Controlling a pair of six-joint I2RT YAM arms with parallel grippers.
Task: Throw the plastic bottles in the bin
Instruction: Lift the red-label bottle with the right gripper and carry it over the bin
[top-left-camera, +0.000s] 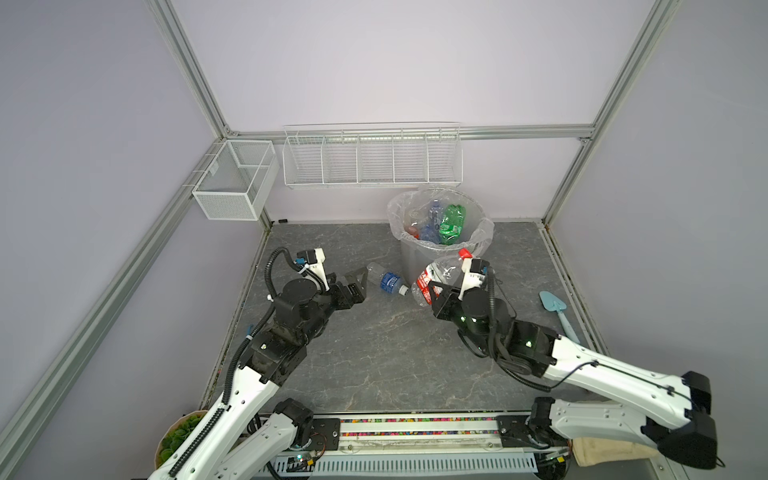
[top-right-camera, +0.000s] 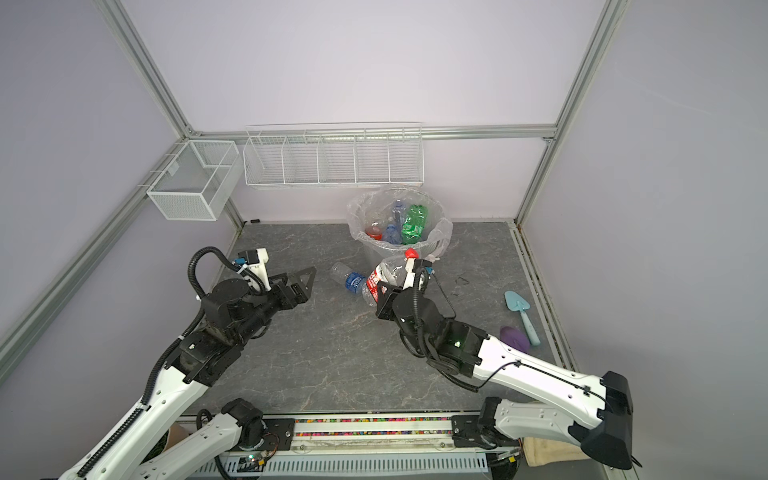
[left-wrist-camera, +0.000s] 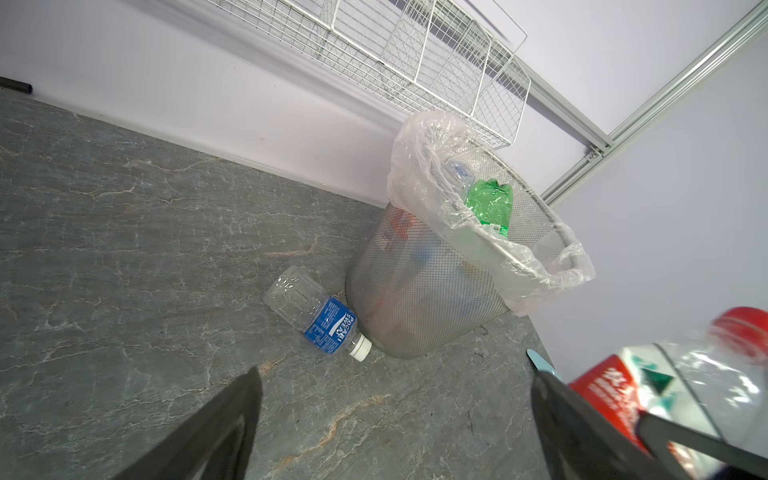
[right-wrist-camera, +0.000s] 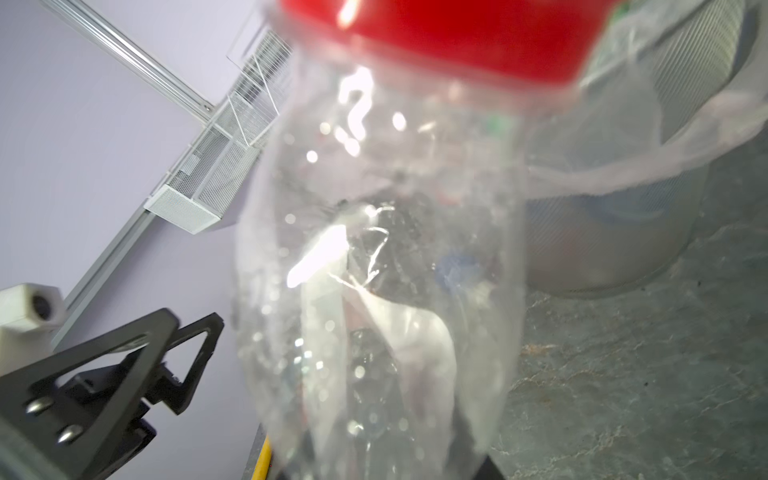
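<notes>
**Red-capped bottle gripped before the bin**

A clear bottle with red label and cap (top-left-camera: 440, 276) is clamped by the right gripper (top-left-camera: 436, 297) fingers, raised near the bin (top-left-camera: 415, 259). The left gripper (top-left-camera: 359, 282) fingers are spread wide, empty. A blue-labelled bottle (top-left-camera: 387, 284) is seen lying on the desk (top-left-camera: 374, 353) against the bin. Inside the lined bin, a green bottle (top-left-camera: 452, 224) and others are held.

bin (top-left-camera: 415, 257) mouth open above (bottles (top-left-camera: 451, 222) inside)
</notes>
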